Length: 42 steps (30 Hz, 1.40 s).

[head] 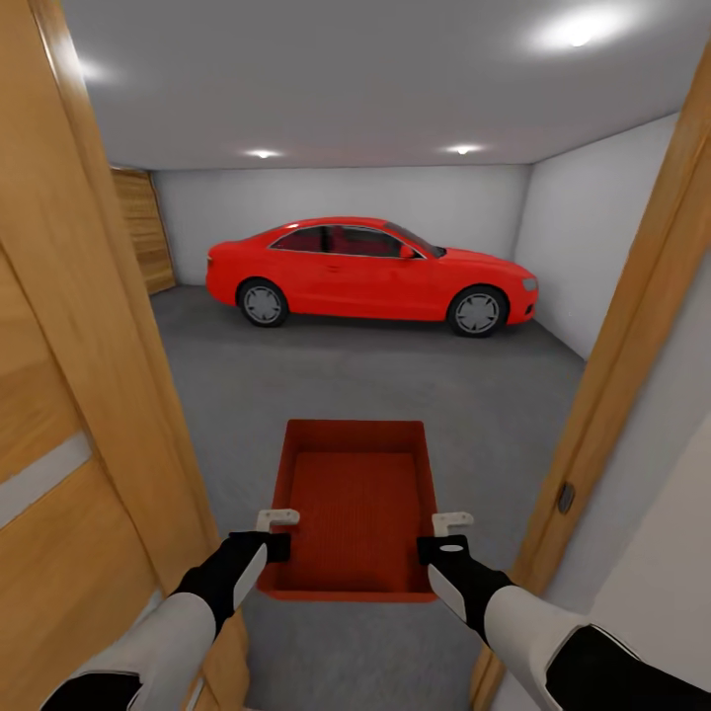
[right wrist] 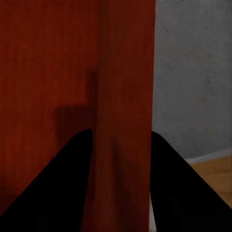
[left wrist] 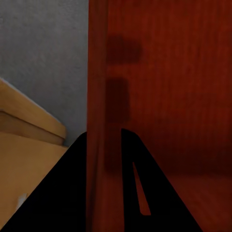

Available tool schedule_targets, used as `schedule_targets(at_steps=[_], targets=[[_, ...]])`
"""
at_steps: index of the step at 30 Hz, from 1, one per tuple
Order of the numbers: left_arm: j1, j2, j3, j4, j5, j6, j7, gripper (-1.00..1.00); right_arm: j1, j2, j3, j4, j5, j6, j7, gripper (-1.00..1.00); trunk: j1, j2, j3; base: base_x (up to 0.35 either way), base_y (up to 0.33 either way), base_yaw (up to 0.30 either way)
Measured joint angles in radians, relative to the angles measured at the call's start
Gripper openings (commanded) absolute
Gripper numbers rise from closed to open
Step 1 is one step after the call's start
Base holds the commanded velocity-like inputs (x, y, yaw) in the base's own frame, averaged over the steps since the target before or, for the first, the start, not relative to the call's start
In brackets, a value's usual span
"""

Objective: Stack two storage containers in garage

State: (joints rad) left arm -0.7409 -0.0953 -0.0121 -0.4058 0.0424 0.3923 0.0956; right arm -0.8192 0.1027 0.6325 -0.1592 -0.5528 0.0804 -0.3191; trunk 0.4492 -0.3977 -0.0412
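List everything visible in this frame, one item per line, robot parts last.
storage container: one, orange-red, empty, held off the floor between both grippers in the doorway
car: one, red, parked across the far garage
floor: grey concrete
door: orange wood, pale slit, at left
door frame: wood, at right
ceiling lights: three lit spots
left gripper: black, fingers astride the container's left wall
right gripper: black, fingers astride its right wall

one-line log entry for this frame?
location: garage doorway | left gripper: shut on container | right gripper: shut on container | car ahead
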Motion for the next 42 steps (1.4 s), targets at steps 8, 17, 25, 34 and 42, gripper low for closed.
schedule_targets(at_steps=[8, 17, 25, 34, 42], targets=[[0.000, -0.001, 0.001, 0.001, -0.001, 0.000, 0.000, -1.00, 0.000, -0.001, 0.000, 0.000, 0.001, 0.001, 0.001, -1.00, 0.000, 0.000, 0.000, 0.117, 0.093, -0.206], [0.000, 0.002, -0.003, 0.002, 0.006, -0.001, -0.001, -1.00, 0.000, 0.002, 0.001, 0.000, 0.000, 0.002, -0.003, -1.00, 0.000, 0.000, 0.000, 0.117, 0.093, -0.190], [0.000, 0.002, -0.002, 0.001, 0.004, 0.000, 0.000, -1.00, 0.000, 0.001, 0.001, 0.000, 0.000, 0.002, -0.002, -1.00, 0.000, 0.000, 0.000, 0.117, 0.089, -0.014], [0.000, 0.002, -0.003, 0.001, 0.006, 0.000, -0.001, -1.00, 0.000, 0.002, 0.001, 0.000, 0.000, 0.002, -0.003, -1.00, 0.000, 0.000, 0.000, 0.175, 0.074, 0.000], [0.000, 0.003, -0.004, 0.000, 0.007, -0.002, -0.001, -1.00, 0.000, 0.002, 0.001, 0.000, 0.000, -0.001, -0.005, -1.00, 0.000, 0.000, 0.000, 0.085, 0.005, 0.000]])
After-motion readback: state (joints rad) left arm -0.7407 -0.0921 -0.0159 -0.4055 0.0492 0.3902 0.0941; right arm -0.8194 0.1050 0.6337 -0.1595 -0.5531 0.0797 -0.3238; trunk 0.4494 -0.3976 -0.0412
